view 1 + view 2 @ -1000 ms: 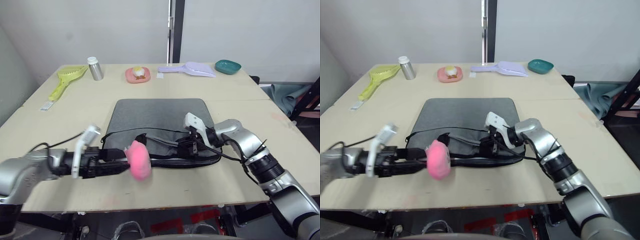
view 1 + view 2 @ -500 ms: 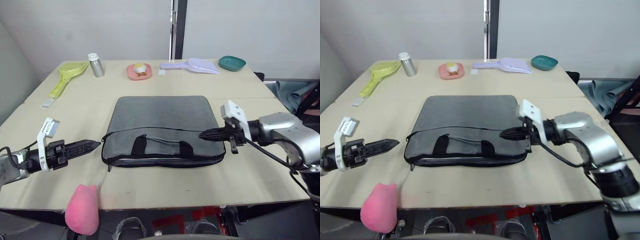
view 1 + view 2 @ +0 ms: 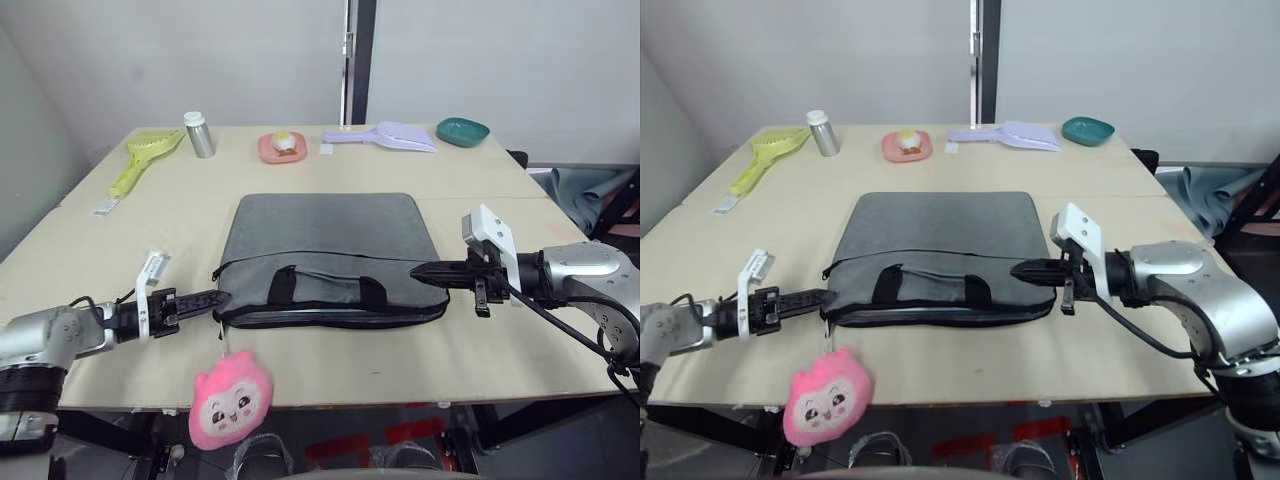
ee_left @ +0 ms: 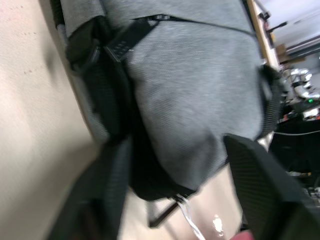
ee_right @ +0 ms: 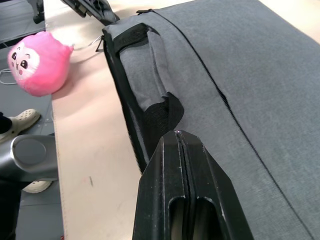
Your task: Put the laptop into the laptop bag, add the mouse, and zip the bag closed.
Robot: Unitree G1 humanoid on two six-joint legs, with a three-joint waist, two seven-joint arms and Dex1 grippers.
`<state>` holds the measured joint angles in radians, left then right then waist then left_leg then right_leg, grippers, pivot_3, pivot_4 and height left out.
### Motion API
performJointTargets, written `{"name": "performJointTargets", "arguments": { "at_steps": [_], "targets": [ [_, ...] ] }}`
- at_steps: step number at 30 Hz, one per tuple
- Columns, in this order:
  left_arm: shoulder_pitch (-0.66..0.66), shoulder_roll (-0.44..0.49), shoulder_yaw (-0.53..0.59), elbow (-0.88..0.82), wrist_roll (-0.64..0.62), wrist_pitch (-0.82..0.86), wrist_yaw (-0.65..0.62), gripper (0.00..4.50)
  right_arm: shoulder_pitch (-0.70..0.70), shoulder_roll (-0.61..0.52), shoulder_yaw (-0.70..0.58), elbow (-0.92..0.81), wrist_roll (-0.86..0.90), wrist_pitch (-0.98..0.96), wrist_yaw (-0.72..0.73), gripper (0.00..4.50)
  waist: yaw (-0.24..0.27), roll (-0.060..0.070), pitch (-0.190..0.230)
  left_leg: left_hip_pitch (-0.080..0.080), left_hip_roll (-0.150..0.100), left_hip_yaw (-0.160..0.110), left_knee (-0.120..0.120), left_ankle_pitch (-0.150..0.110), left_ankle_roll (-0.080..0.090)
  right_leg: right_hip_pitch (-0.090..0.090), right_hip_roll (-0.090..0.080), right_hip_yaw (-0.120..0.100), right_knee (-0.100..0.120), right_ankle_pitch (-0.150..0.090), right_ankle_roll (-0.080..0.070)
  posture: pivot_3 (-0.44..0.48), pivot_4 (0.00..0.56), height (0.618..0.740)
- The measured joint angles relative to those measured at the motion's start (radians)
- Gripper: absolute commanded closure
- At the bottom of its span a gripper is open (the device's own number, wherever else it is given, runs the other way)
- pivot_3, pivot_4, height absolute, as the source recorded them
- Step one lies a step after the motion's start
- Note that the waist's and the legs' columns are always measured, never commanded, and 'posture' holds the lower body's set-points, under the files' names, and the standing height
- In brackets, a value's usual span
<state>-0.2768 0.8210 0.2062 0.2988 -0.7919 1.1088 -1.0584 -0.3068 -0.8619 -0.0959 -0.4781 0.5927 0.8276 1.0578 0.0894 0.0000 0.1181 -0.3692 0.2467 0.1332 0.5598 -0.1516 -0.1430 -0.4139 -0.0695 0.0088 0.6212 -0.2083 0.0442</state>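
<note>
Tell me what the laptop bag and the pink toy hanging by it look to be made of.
The laptop bag: grey woven fabric, matte, with visible weave, black strap handles and zipper. The pink toy: probably soft plush, with a fuzzy outline and printed or stitched face.

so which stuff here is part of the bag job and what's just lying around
Job: laptop bag with its pink plush toy, left gripper, right gripper.

Lying about: yellow-green scoop, metal bottle, pink dish, lilac scoop, teal bowl.
</note>
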Motion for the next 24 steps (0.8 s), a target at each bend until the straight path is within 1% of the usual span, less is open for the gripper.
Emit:
{"name": "performJointTargets", "arguments": {
  "at_steps": [1,3,5,9,14,18,21,24],
  "targets": [
    [-0.010,-0.008,-0.005,0.015,0.010,-0.004,0.000,3.02,0.000,-0.001,0.000,0.000,0.001,0.000,-0.001,4.50,0.002,0.000,0.000,0.000,0.000,0.000,0.000,0.000,0.000,0.000,0.000,0.000,0.000,0.000,0.000,0.000,0.150,0.740],
    [-0.022,-0.027,-0.008,0.030,0.018,-0.014,0.001,3.81,0.000,-0.005,0.000,0.000,0.001,0.000,-0.006,4.50,0.007,0.000,0.000,0.000,-0.001,0.000,0.000,0.000,0.000,0.000,-0.001,0.001,0.000,0.000,0.000,0.000,0.150,0.740],
    [-0.025,-0.030,0.009,0.039,0.010,-0.006,-0.003,4.48,0.000,-0.009,0.000,0.000,0.001,-0.001,-0.008,4.50,0.010,0.000,0.000,0.000,-0.001,0.000,0.000,0.000,0.000,0.000,-0.001,0.001,0.000,0.000,0.000,0.000,0.150,0.740],
    [-0.026,-0.015,0.015,0.039,0.013,0.007,-0.024,4.48,0.000,-0.016,0.012,0.001,0.000,-0.004,-0.012,4.50,0.007,0.000,0.000,0.000,-0.001,0.000,0.000,0.000,0.000,0.000,-0.001,0.001,0.000,0.000,0.000,0.000,0.150,0.740],
    [-0.026,-0.015,0.018,0.041,0.022,0.002,-0.018,4.48,0.000,-0.017,0.029,0.005,-0.001,-0.013,-0.018,4.50,0.005,0.000,0.000,0.000,-0.001,0.000,0.000,0.000,0.000,0.000,-0.001,0.001,0.000,0.000,0.000,0.000,0.150,0.740],
    [-0.064,-0.009,0.059,0.121,0.022,-0.010,-0.004,4.48,0.000,-0.022,0.038,0.007,0.006,-0.021,-0.013,4.50,0.005,0.000,0.000,0.000,0.000,0.000,0.000,0.000,0.000,0.000,0.000,0.001,0.000,0.000,0.000,0.000,0.150,0.740],
    [-0.090,0.026,0.089,0.180,0.027,-0.016,0.001,4.48,0.012,-0.044,0.049,0.047,-0.017,-0.041,-0.006,4.50,-0.001,0.000,0.000,0.000,0.000,0.000,0.000,0.000,0.000,0.000,0.001,0.001,-0.001,0.000,0.000,0.000,0.150,0.740],
    [-0.092,0.051,0.100,0.194,0.045,-0.024,0.000,4.48,0.031,-0.046,0.069,0.103,-0.039,-0.060,0.003,4.50,-0.003,0.000,0.001,-0.001,0.000,0.000,-0.002,0.000,0.000,-0.001,0.001,0.001,-0.002,0.000,0.000,0.000,0.150,0.740]
  ]
}}
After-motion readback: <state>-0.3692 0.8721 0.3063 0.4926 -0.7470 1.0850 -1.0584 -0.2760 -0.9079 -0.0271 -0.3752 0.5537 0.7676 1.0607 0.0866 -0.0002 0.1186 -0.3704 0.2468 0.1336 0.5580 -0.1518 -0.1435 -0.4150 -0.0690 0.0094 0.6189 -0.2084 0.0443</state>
